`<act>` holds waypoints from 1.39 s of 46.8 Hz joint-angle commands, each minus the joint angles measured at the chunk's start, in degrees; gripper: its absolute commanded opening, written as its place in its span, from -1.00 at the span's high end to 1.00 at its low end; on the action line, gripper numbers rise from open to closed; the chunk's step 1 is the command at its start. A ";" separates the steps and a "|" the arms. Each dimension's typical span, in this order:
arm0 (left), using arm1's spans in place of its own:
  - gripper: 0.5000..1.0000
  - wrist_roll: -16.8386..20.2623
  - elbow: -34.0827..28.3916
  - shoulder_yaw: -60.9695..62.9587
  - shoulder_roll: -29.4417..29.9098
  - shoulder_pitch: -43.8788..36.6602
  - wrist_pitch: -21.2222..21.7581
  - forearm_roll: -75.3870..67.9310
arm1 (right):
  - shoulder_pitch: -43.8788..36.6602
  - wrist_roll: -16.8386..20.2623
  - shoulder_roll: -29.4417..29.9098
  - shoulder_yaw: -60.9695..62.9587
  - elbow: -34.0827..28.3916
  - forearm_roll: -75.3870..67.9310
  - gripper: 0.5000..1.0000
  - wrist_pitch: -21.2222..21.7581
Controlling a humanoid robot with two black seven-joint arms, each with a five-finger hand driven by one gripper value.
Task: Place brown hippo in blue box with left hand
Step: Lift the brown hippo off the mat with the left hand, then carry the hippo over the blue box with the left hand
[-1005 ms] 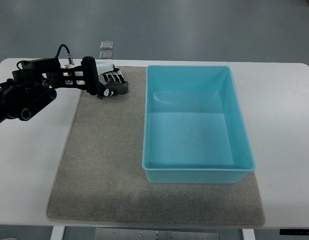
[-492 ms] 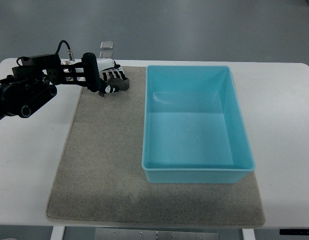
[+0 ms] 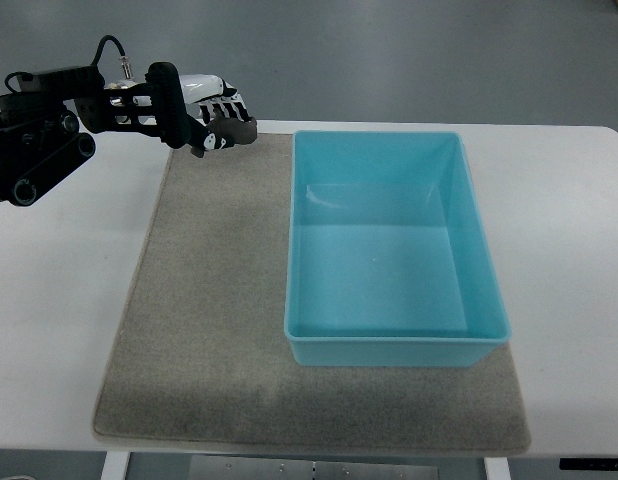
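Overhead, the robot's left hand [image 3: 211, 112] holds the brown hippo [image 3: 229, 130] with its fingers [image 3: 232, 104] clamped around the toy, at the far-left corner of the grey mat [image 3: 199, 330], about eleven o'clock from the centre of the white worktop [image 3: 59, 300]. The dark arm reaches in from the left edge. The hippo appears to hang clear of the mat, though its height cannot be read for certain from this steep angle; only its dark brown body shows beneath the white fingers.

By the look of it the pickup is done and the carry is the step in hand. The blue box [image 3: 486, 262] sits open and empty on the right half of the mat, at roughly four o'clock from the hand, near but not touching it. The next move calls for a sweep to the right and toward the robot, high enough to pass the box's near-left rim, then a release over the box floor.

Nothing lies on the mat between hand and box; the rim is the only obstacle. A small clear object [image 3: 214, 90] just beyond the worktop's far edge is hidden behind the hand. The right arm does not appear.
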State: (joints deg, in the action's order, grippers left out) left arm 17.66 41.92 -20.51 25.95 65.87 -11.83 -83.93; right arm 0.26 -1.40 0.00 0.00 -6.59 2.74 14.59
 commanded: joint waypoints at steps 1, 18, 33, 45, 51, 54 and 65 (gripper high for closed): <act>1.00 0.01 3.24 0.30 1.65 1.19 -0.21 0.08 | 0.00 -0.01 0.00 0.00 0.00 -0.02 -0.74 0.00; 1.00 -0.34 15.55 -0.14 5.87 5.41 -7.15 1.75 | 0.00 -0.01 0.00 0.00 0.00 -0.02 -0.74 0.00; 1.00 -1.66 26.28 0.38 5.96 5.32 -7.15 1.58 | 0.00 -0.01 0.00 0.00 0.00 -0.02 -0.74 0.00; 1.00 -2.45 26.63 0.56 1.30 4.18 -6.36 1.23 | 0.00 -0.01 0.00 0.00 0.00 -0.02 -0.74 0.00; 1.00 -2.54 25.76 0.65 -1.95 2.07 -5.31 0.52 | 0.00 -0.01 0.00 0.00 0.00 -0.02 -0.74 0.00; 1.00 -2.63 25.40 1.09 -2.74 1.37 -4.52 0.44 | 0.00 -0.01 0.00 0.00 0.00 -0.02 -0.74 0.00; 1.00 -3.68 24.26 1.97 -5.82 -1.18 -2.76 0.44 | 0.00 0.08 0.00 0.00 0.00 -0.02 -0.74 0.00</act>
State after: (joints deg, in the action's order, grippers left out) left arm 14.16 66.66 -18.59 20.94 65.50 -15.13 -83.50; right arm 0.27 -1.37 0.00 0.00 -6.59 2.73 14.59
